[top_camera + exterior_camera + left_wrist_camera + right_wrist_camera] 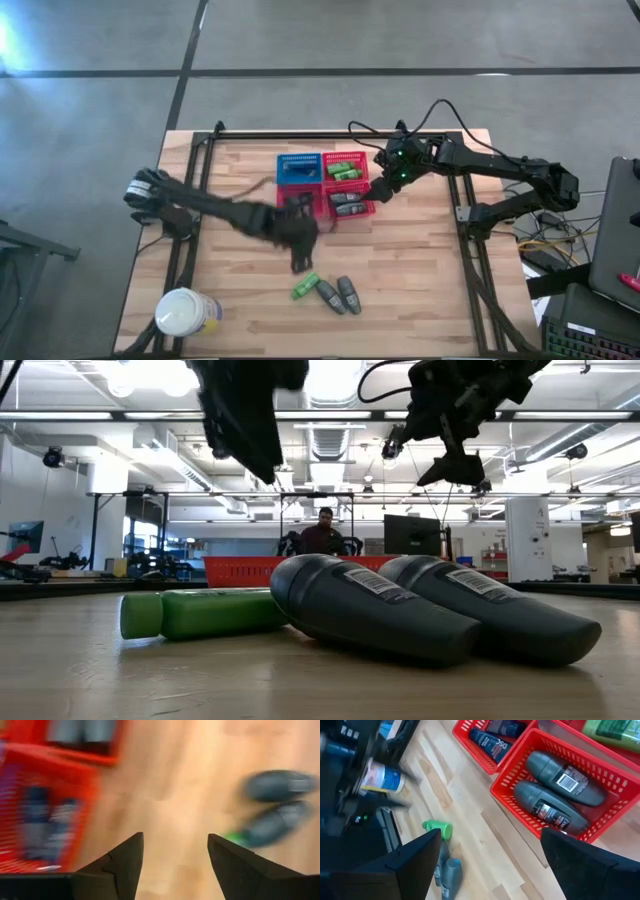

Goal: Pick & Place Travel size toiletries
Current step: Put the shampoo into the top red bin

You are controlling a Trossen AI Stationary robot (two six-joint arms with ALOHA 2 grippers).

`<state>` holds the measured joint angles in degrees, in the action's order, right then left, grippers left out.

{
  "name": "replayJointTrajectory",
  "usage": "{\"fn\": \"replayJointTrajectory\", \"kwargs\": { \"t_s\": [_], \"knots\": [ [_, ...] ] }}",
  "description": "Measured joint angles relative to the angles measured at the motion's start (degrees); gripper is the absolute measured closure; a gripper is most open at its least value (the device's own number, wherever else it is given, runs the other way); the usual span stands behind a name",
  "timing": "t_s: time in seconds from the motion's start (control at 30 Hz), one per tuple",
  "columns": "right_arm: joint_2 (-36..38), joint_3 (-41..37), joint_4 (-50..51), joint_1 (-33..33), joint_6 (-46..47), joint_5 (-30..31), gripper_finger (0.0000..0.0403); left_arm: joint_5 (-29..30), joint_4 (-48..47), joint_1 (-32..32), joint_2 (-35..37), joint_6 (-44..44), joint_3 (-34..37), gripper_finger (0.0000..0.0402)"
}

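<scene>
A bright green bottle (pixel 305 287) and two grey rounded bottles (pixel 328 296) (pixel 348 293) lie on their sides on the wooden table near its near edge. In the low view the green bottle (pixel 200 612) and the grey bottles (pixel 370 605) (pixel 490 610) lie side by side. My left gripper (pixel 300 262) (pixel 175 836) hangs open and empty above the table, just beyond these bottles. My right gripper (pixel 378 192) (pixel 491 832) is open and empty beside a red basket (pixel 520 795) that holds two grey bottles (pixel 560 777) (pixel 547 812). Flat black tubes (pixel 490 745) lie in another red basket.
Several small mesh baskets, one blue (pixel 298 166) and the others red (pixel 345 164), stand together at the table's middle towards the far edge; green bottles (pixel 345 173) lie in the far red one. A large white jar (pixel 185 312) stands at the near left corner. A person (pixel 322 532) sits far behind the table.
</scene>
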<state>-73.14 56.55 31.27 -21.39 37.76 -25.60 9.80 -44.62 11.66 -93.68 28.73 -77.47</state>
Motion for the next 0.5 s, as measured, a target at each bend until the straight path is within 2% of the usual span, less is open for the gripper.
{"fn": "replayJointTrajectory", "kwargs": {
  "t_s": [0.1,0.23,0.33,0.5],
  "knots": [
    [0.0,0.0,0.12,0.0,-1.64,-0.24,0.0069,0.43,2.45,6.95,-0.88,1.19,0.02,0.0177],
    [0.0,0.0,0.28,0.0,-2.56,-2.16,0.0062,3.97,4.26,15.43,-3.49,1.74,0.02,0.0176],
    [0.0,0.0,0.31,0.13,-3.52,-2.87,0.0051,6.26,5.27,18.86,-6.27,9.65,0.03,0.0174],
    [0.0,0.0,0.33,0.13,-4.35,-2.91,0.004,5.94,6.48,19.56,-11.32,26.87,0.04,0.0173]
  ]
}}
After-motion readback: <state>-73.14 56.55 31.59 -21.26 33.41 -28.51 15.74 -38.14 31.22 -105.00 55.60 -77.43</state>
